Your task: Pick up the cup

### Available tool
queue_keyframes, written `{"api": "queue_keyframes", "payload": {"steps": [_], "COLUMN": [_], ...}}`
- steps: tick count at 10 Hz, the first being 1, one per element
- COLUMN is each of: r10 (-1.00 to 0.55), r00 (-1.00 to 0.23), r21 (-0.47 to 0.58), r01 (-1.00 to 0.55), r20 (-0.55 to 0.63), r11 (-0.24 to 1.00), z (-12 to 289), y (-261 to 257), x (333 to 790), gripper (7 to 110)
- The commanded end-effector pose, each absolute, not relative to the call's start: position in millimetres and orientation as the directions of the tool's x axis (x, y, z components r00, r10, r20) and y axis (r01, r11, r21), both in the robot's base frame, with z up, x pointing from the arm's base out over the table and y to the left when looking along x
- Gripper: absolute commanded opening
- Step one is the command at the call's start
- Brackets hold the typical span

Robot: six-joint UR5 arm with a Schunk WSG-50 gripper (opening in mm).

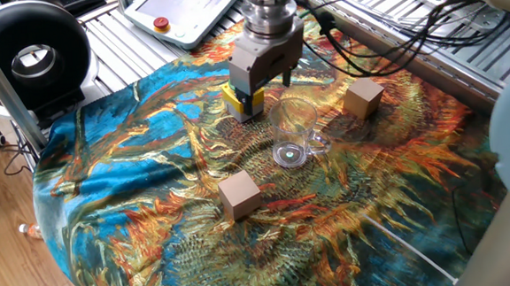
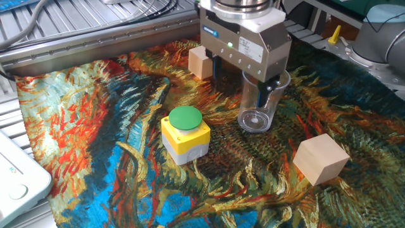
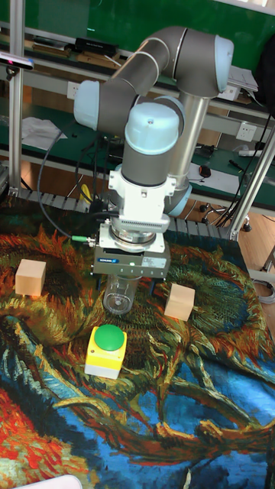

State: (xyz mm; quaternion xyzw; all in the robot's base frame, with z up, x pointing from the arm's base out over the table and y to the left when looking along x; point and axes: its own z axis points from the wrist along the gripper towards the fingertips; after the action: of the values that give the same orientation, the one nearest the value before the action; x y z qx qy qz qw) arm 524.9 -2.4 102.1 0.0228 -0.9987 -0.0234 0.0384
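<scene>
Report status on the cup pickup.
Tool open, above the cup, not gripping. Cup upright on the cloth. Yellow button box close beside it.

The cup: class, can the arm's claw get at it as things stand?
Probably yes. The claw hangs open right at the cup, and the button box and wooden blocks stand apart from it.
</scene>
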Motion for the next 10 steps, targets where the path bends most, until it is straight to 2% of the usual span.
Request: {"api": "queue_keyframes", "payload": {"steps": [1, 3, 4, 5, 6, 10], "r10": [0.007, 0.047, 0.079, 0.112, 0.135, 0.143], "r00": [-0.996, -0.994, -0.993, -0.991, -0.989, -0.987], "r21": [0.038, -0.06, -0.046, 0.035, 0.067, 0.036], "r01": [0.011, 0.041, 0.075, 0.114, 0.139, 0.146], "r20": [0.091, 0.102, 0.088, 0.07, 0.056, 0.079], "r11": [0.999, 0.997, 0.996, 0.993, 0.988, 0.989], "z": [102, 111, 113, 110, 109, 108], "y": [-11, -36, -32, -13, -5, -6], "x": [507, 498, 502, 511, 518, 513], "gripper": [110, 110, 110, 110, 110, 110]}}
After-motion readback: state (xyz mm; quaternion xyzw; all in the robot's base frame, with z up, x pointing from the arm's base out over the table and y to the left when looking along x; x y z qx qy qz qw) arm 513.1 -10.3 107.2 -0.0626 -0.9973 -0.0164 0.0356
